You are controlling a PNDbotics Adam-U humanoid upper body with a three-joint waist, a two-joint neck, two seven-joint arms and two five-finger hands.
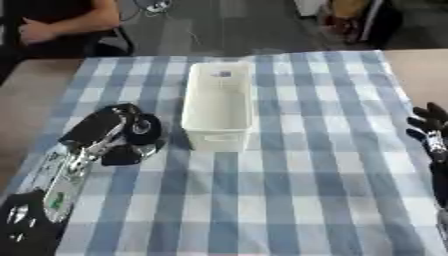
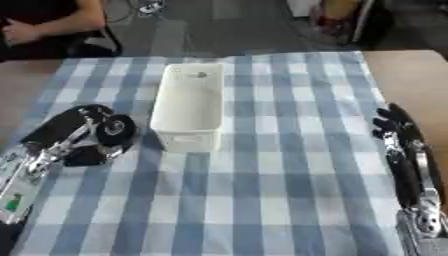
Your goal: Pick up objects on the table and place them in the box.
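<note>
Blue-and-white checked cloth (image 1: 289,200) covers the table, with bare tan tabletop (image 1: 22,95) showing beyond it at the 9 o'clock edge and again at the 2 o'clock corner.

Left side: the robot's left arm enters from the 7 o'clock corner and runs up toward 1 o'clock. Its left hand (image 1: 118,131) lies low over the cloth, just beside the box's near left corner, fingers curled over a dark rounded object (image 1: 144,131) (black, shape otherwise not made out). Whether the fingers actually grip that object or merely rest on it cannot be told. The hand's own black thumb is at its near side, above the cloth.

Centre: the white box (image 2: 161,117), a long rectangular bin, stands upright on the cloth with its long axis running from 12 to 6 o'clock. Its interior appears bare apart from a small dark mark (image 2: 200,75) on the far inner wall (possibly a label).

Right side: the right hand (image 2: 395,131) is held up at the 3 o'clock edge, well apart from the box, fingers straight and pointing toward 10 o'clock, holding nothing. Its forearm runs down to the 5 o'clock corner.
</note>
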